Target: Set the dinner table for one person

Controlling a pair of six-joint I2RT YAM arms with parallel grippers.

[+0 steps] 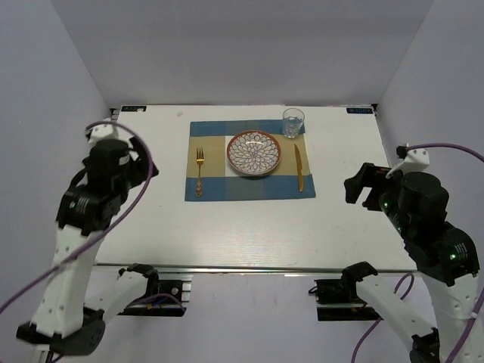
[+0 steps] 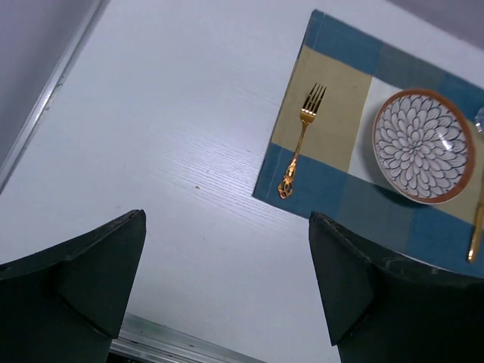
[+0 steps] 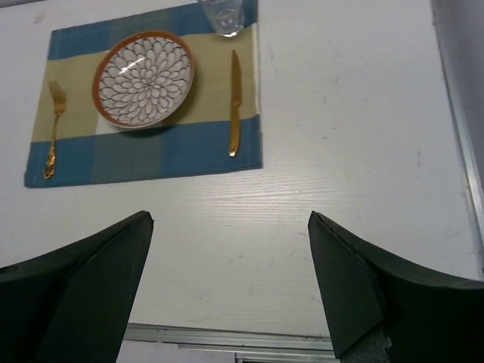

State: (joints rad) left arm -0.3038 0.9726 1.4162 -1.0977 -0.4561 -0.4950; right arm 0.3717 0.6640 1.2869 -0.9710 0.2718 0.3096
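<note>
- The dinner table [image 1: 249, 227] fills the middle of the top view. It is big, white and flat, with a metal rail [image 1: 249, 268] along its bottom edge.
- A blue-and-tan placemat [image 1: 215, 187] lies in the upper middle of the table.
- A flower-pattern plate [image 1: 254, 153] sits in the middle of the mat. A gold fork [image 1: 200, 171] is on its left and a gold knife [image 1: 299, 168] on its right. A glass [image 1: 293, 122] stands at the mat's upper right corner.
- The left end effector [image 2: 227, 218] is spread wide and holds nothing. It hangs over bare table, lower left of the mat.
- The right end effector [image 3: 229, 215] is also wide open and holds nothing, lower right of the mat.
- The place looks all set, so I think the job now is to back away.
- To do that well, lift first, then go slowly toward the bottom of the frame. Stay well apart from the glass, which would tip most easily.
- The table top is smooth, with thin grain lines.
- Plain pale walls [image 1: 45, 68] stand on the left, back and right.
</note>
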